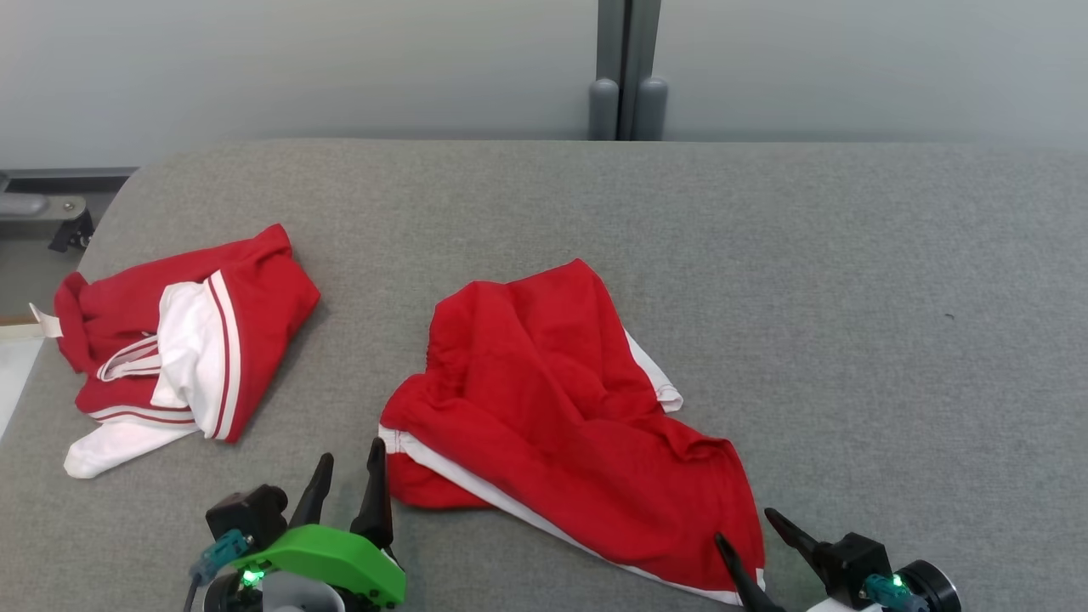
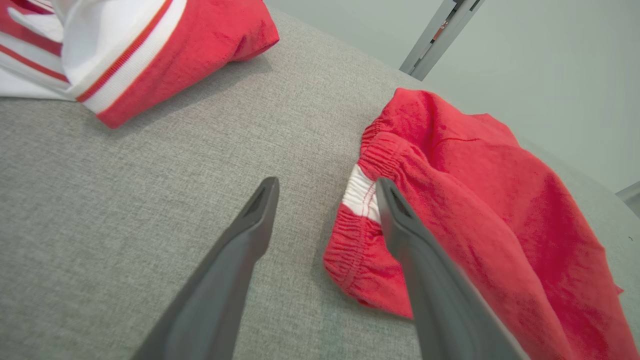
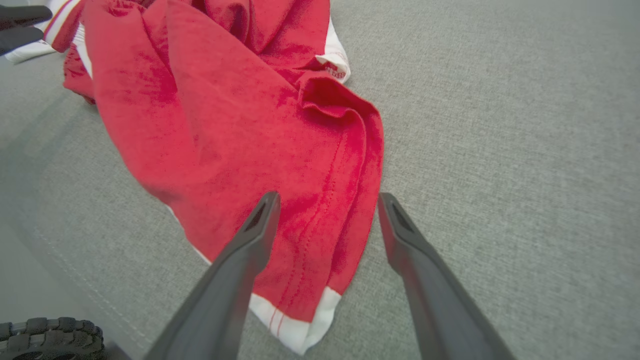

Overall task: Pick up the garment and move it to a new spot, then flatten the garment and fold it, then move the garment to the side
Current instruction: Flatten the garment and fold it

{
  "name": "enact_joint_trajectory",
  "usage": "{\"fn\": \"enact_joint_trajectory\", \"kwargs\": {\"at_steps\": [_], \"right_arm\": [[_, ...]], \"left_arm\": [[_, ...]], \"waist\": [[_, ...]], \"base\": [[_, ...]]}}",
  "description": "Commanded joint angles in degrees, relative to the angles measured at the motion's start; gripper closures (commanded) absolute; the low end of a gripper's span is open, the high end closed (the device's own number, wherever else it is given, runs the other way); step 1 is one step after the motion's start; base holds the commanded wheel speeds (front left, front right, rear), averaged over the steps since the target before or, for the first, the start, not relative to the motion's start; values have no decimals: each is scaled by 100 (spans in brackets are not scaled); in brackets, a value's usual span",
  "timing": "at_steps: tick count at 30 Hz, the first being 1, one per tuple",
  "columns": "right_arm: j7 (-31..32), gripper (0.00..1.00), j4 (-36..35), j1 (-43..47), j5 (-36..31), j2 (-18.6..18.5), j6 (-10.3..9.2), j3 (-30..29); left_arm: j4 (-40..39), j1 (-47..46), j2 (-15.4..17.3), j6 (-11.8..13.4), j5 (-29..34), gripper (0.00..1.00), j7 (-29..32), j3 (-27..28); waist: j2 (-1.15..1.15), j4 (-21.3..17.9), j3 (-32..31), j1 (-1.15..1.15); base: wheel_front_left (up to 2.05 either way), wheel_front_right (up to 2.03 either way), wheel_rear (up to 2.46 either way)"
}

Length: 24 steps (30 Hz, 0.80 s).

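Another red cloth is bundled at the left of the head frame, close to the left edge of the table (image 1: 850, 297). White sleeve and striped trim face up, and the small tag (image 1: 44, 321) pokes toward the frame edge. That bundle is well apart from both grippers.

Left gripper (image 1: 350, 452) is at lower left, jaws wide, nothing between them. Right gripper (image 1: 745, 525) is at lower right, jaws also wide and empty. Both sit at the red cloth (image 1: 552, 391) in the centre of the frame, which is the garment. In the left wrist view one finger lies over that cloth's gathered elastic edge. In the right wrist view the fingers straddle its white-hemmed corner.

Risks:
- Closing at the left would likely grab the other cloth. The colours are the same, so it's an easy mix-up.
- The other cloth sits near the table edge. A shallow pinch or a sideways drag could spill the loose white sleeve over it.
- Pinching one layer of a bundle lifts it twisted, which makes flattening harder.

Hard to tell:
- No lettering shows on the garment, and how its layers are folded is hidden.
- Can't tell whether either gripper's fingers touch the cloth or sit just above it.
- The right gripper's body is cut off by the bottom edge of the head frame.
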Motion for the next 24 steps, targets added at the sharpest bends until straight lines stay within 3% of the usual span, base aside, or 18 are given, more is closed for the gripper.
{"fn": "enact_joint_trajectory", "kwargs": {"at_steps": [1,8,11,16,17,21,22,23,24], "right_arm": [[-12,0,94,-86,83,8,-8,15],[-11,0,586,-372,293,88,-8,161],[-6,27,765,-447,344,103,-8,151],[-6,32,908,-484,330,107,-8,30],[-5,42,927,-493,332,111,-8,-7],[-5,60,958,-521,297,131,-8,-83],[-5,70,965,-533,291,136,-8,-92],[-5,99,967,-548,283,146,-8,-99],[-5,100,946,-570,275,155,-8,-104]], "left_arm": [[1,82,-9,-41,100,0,-3,66],[68,49,-101,-152,341,0,-3,218],[96,36,-137,-177,430,0,-2,257],[105,39,-165,-208,499,0,-3,309],[94,37,-169,-217,508,0,-3,319],[64,0,-188,-239,546,0,-3,326],[60,-12,-192,-237,555,0,-3,322],[56,-31,-199,-240,565,0,-3,315],[53,-50,-203,-241,567,0,-3,308]], "waist": [[0,41,16,0],[0,175,91,0],[0,216,107,0],[0,229,121,0],[0,226,128,0],[0,221,163,0],[0,223,174,0],[0,227,193,0],[0,233,211,0]], "base": [[0,0,0],[0,0,0],[0,0,0],[0,0,0],[0,0,0],[0,0,0],[0,0,0],[0,0,0],[0,0,0]]}}
